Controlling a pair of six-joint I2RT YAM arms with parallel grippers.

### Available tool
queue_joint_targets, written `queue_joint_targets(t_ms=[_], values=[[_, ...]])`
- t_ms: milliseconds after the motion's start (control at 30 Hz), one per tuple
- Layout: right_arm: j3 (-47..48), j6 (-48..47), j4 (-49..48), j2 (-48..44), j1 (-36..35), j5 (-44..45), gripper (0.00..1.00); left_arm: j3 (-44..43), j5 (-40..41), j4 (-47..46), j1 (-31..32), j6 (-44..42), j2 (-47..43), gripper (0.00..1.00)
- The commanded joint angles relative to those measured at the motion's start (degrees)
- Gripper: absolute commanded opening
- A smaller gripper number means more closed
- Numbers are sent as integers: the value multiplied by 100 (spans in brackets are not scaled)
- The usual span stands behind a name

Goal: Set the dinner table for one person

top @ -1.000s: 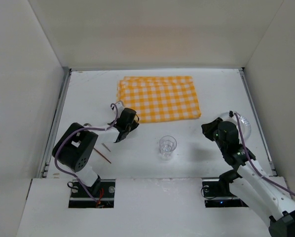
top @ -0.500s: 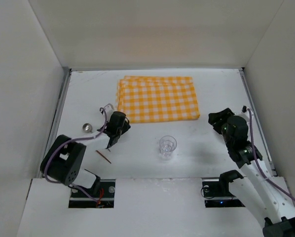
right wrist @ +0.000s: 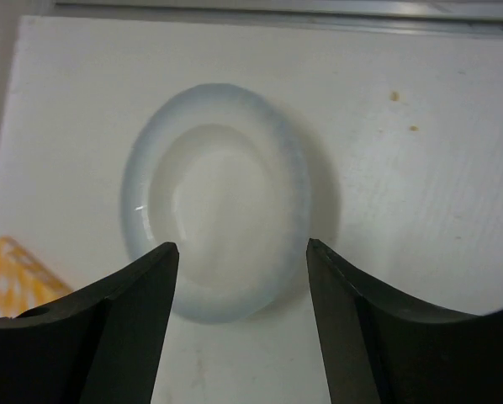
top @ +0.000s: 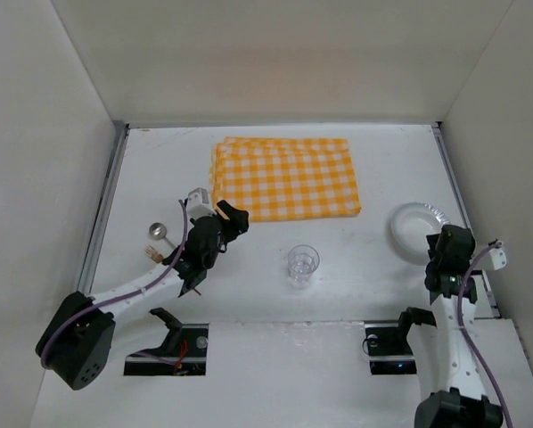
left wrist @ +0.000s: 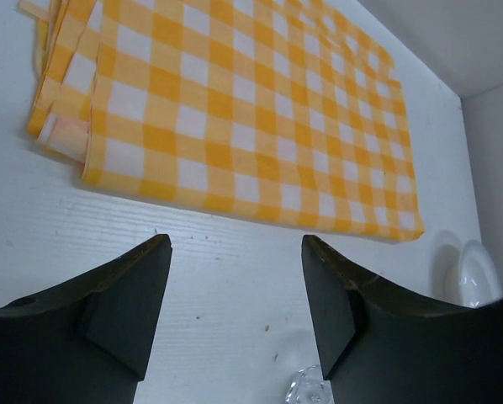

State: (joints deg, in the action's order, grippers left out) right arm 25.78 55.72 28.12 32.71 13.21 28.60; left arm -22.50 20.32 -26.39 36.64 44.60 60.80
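The dinner table (top: 151,169) is a white surface with metal edge strips. An orange-and-white checked cloth (top: 289,178) lies at its back middle, also seen in the left wrist view (left wrist: 235,118). A clear glass (top: 303,264) stands in front of the cloth. A white plate (top: 418,225) sits at the right; in the right wrist view the plate (right wrist: 216,198) lies just beyond the fingertips. My left gripper (top: 232,218) hovers open by the cloth's near left corner, nothing between its fingers (left wrist: 125,295). My right gripper (top: 451,239) is open and empty beside the plate.
A spoon with a metal bowl (top: 157,231) and a pale handle lies left of the left arm. The glass rim (left wrist: 310,389) shows low in the left wrist view. White walls enclose the table on three sides, and the arm bases sit at the near edge.
Both grippers have opened. The right arm has drawn back to the near right, uncovering the plate. The left arm has risen and stretched out, and the spoon now shows beside it.
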Motion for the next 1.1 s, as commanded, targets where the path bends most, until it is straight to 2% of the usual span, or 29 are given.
queue_joint_targets(t_ms=[0, 133, 200, 633, 767, 1067], values=[[-432, 237, -418, 445, 519, -467, 72, 18, 157, -507, 101, -241, 169, 62], [-820, 386, -1920, 1139, 923, -1583, 78, 35, -62, -709, 93, -189, 301, 64], [-864, 439, -2440, 1412, 942, -1839, 79, 70, -133, -779, 67, -171, 301, 64], [-1189, 887, -3409, 2529, 1047, -2007, 71, 114, -160, -771, -21, -83, 248, 62], [-1303, 940, -3787, 2732, 1118, -2200, 62, 123, -160, -780, -39, -74, 292, 62], [-1549, 1072, -4578, 2785, 1302, -2464, 22, 149, -186, -762, -127, -30, 258, 62]])
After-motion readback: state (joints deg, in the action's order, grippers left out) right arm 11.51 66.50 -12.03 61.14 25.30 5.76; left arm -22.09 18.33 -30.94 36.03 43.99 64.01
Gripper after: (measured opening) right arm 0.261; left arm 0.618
